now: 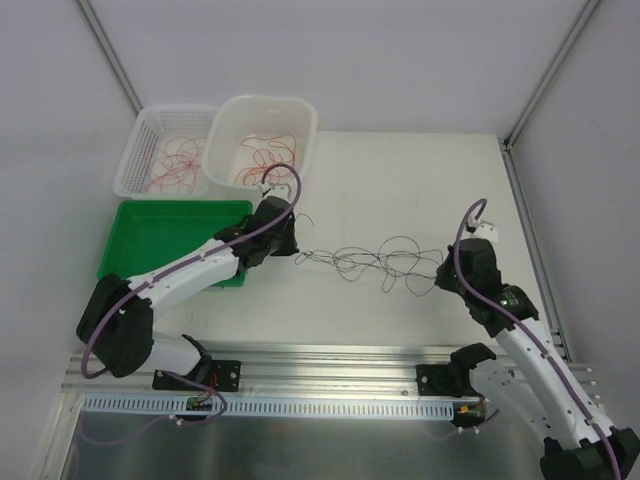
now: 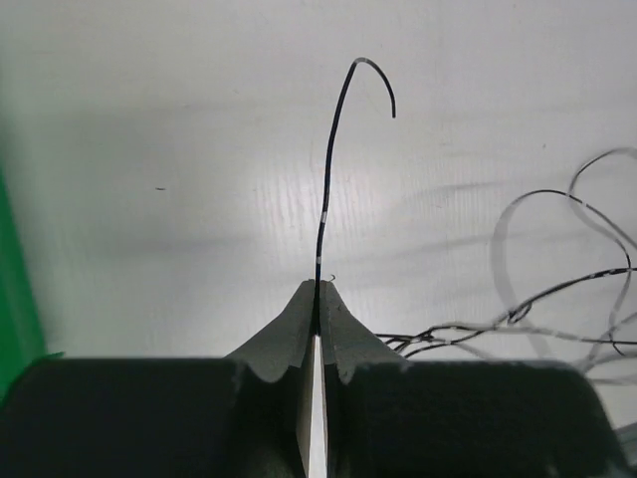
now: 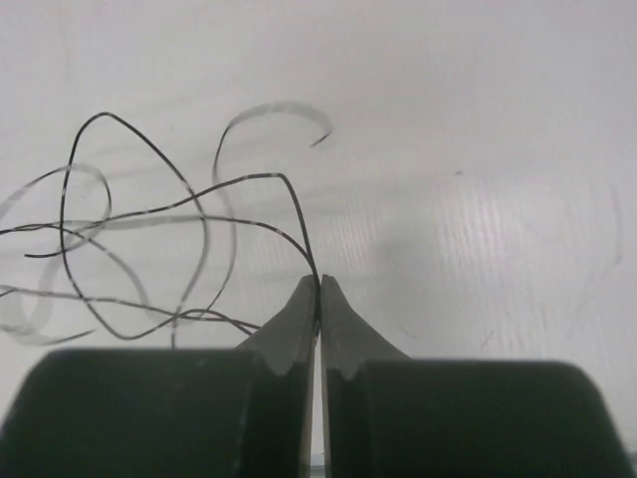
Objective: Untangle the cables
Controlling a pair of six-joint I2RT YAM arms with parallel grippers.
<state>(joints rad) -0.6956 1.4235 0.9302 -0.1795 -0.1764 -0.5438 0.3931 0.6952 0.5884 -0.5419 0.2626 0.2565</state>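
Jaws of both arms were clenched on black end strands of the cables (image 1: pixel 380 262), which lay tangled between them on the bench (image 1: pixel 420 180). Pulling apart looked liable to tighten the knot or slip a thin strand free.

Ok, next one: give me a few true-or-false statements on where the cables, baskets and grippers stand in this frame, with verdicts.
1. The left gripper is shut on a black cable. True.
2. The right gripper stands open above the table. False: it is also shut on a black cable.
3. The black tangle lies in the green tray. False: it lies on the white table, strung between the two grippers.
4. The slotted basket and the plain basket both hold red and orange cables. True.
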